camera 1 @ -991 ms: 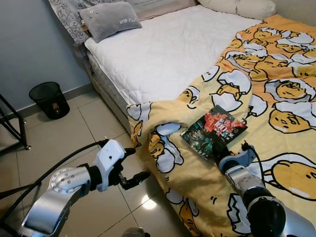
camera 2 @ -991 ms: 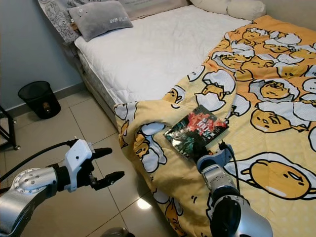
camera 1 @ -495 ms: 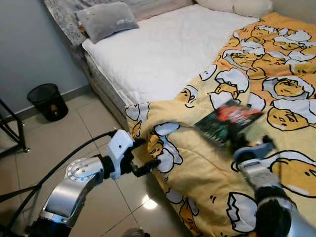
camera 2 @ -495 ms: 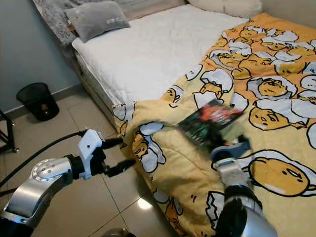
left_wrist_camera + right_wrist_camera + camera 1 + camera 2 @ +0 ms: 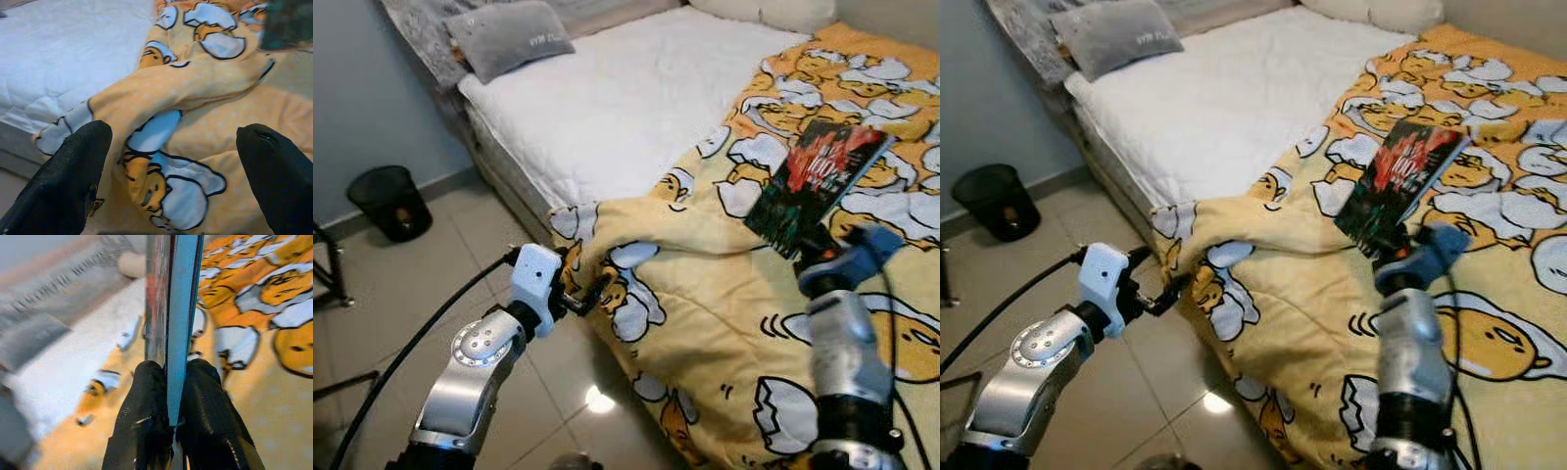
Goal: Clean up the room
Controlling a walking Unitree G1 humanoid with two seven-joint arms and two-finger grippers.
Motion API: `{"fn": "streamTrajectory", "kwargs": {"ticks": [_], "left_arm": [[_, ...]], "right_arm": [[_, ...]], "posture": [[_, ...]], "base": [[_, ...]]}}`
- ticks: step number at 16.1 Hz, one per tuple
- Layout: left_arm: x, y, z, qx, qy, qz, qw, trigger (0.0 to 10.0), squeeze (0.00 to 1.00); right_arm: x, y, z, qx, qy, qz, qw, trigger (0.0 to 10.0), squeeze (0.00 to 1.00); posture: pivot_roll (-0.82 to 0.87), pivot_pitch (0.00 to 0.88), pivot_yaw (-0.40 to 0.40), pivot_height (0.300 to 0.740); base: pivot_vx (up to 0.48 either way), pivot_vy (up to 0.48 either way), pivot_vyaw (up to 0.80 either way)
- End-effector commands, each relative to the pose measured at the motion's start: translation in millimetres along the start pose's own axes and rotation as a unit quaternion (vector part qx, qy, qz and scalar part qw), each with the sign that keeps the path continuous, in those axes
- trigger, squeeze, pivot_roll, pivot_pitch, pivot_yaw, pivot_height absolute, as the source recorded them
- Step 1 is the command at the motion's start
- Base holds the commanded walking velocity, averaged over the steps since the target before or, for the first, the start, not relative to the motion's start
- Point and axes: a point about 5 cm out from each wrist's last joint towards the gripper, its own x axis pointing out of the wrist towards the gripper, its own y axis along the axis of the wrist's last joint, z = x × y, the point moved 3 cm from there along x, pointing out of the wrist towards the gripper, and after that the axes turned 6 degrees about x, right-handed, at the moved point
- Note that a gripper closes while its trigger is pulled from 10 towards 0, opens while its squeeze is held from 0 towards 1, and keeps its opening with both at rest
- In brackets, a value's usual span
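Right gripper pinched tight on a book, up above the yellow blanket. Left gripper spread wide by the blanket's folded edge.

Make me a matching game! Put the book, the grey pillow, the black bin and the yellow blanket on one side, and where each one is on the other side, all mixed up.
Things:
1. book
2. grey pillow
3. black bin
4. yellow blanket

Places:
A. on the floor by the wall
B. draped over the bed's edge
C. pinched in the right gripper, lifted up
D. at the head of the white mattress

Pairs: 1-C, 2-D, 3-A, 4-B
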Motion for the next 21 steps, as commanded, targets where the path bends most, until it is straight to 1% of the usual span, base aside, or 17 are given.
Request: {"fn": "streamTrajectory", "kwargs": {"ticks": [1,3,4,5,6,7,10,12,13,14,16,18,19,20,21], "left_arm": [[-1.9,2,-8.7,0.016,0.039,-0.001,0.999,10.0,0.85],[-2.8,3,-10.7,0.025,0.061,0.003,0.998,10.0,0.83],[-4.9,5,-16.7,0.029,0.099,0.009,0.995,10.0,0.68],[-7.0,7,-26.5,0.036,0.137,0.013,0.990,10.0,0.32],[-7.1,8,-27.5,0.038,0.140,0.016,0.989,10.0,0.00],[-7.0,8,-28.4,0.049,0.151,0.015,0.987,10.0,0.00],[-6.6,10,-22.9,0.047,0.146,0.022,0.988,10.0,0.00],[-5.7,12,-26.7,0.051,0.150,0.023,0.987,10.0,0.00],[-5.8,12,-30.1,0.046,0.159,0.022,0.986,10.0,0.00],[-5.9,10,-30.7,0.038,0.166,0.020,0.985,10.0,0.00],[-6.1,10,-28.2,0.035,0.162,0.018,0.986,10.0,0.00],[-6.6,11,-31.9,0.037,0.162,0.017,0.986,10.0,0.00],[-8.4,13,-37.4,0.034,0.171,0.019,0.985,10.0,0.00],[-9.3,13,-39.7,0.032,0.175,0.019,0.984,10.0,0.00],[-10.2,11,-40.1,0.033,0.178,0.015,0.983,10.0,0.00]], "right_arm": [[-2.8,8,-14.2,-0.085,0.016,0.028,0.996,10.0,0.00],[-7.3,4,-15.7,-0.138,0.013,0.024,0.990,10.0,0.00],[-11.5,1,-7.9,-0.150,-0.021,0.024,0.988,10.0,0.00],[-17.4,-7,3.1,-0.171,-0.071,0.014,0.983,10.0,0.00],[-18.8,-9,4.0,-0.174,-0.074,0.009,0.982,10.0,0.00],[-21.4,-13,2.7,-0.173,-0.071,0.003,0.982,10.0,0.00],[-24.1,-17,4.2,-0.157,-0.082,-0.004,0.984,10.0,0.00],[-23.4,-20,-0.9,-0.160,-0.077,-0.009,0.984,10.0,0.00],[-23.3,-20,-7.7,-0.162,-0.059,-0.011,0.985,10.0,0.00],[-23.6,-21,-8.0,-0.154,-0.059,-0.012,0.986,10.0,0.00],[-22.7,-21,-6.6,-0.140,-0.069,-0.010,0.988,10.0,0.00],[-19.1,-21,-14.9,-0.134,-0.061,-0.009,0.989,10.0,0.00],[-18.0,-20,-19.4,-0.131,-0.051,-0.010,0.990,10.0,0.00],[-17.8,-20,-20.9,-0.130,-0.046,-0.011,0.990,10.0,0.00],[-18.9,-23,-17.3,-0.121,-0.055,-0.016,0.991,10.0,0.00]], "posture": [[0.12,0.000,0.046,0.740],[0.12,0.000,0.046,0.740],[0.13,0.000,0.047,0.740],[0.12,0.000,0.031,0.740],[0.12,0.000,0.033,0.740],[0.12,0.000,0.042,0.740],[0.12,0.000,0.053,0.740],[0.12,0.000,0.038,0.740],[0.11,0.000,0.039,0.740],[0.12,0.000,0.046,0.740],[0.13,0.000,0.049,0.740],[0.13,0.000,0.034,0.740],[0.13,0.000,0.038,0.740],[0.13,0.000,0.038,0.740],[0.14,0.000,0.039,0.740]], "base": [[0.000,0.000,0.00],[0.000,0.000,0.00],[0.000,0.000,-0.80],[0.000,0.000,-0.80],[0.000,0.000,-0.80],[0.000,0.000,-0.80],[0.000,0.000,-0.80],[0.000,0.000,-0.80],[0.000,0.000,-0.80],[0.000,0.000,-0.80],[0.000,0.000,-0.80],[0.000,0.339,-0.80],[0.000,0.356,-0.80],[0.000,0.356,-0.80],[0.000,0.356,-0.80]]}}
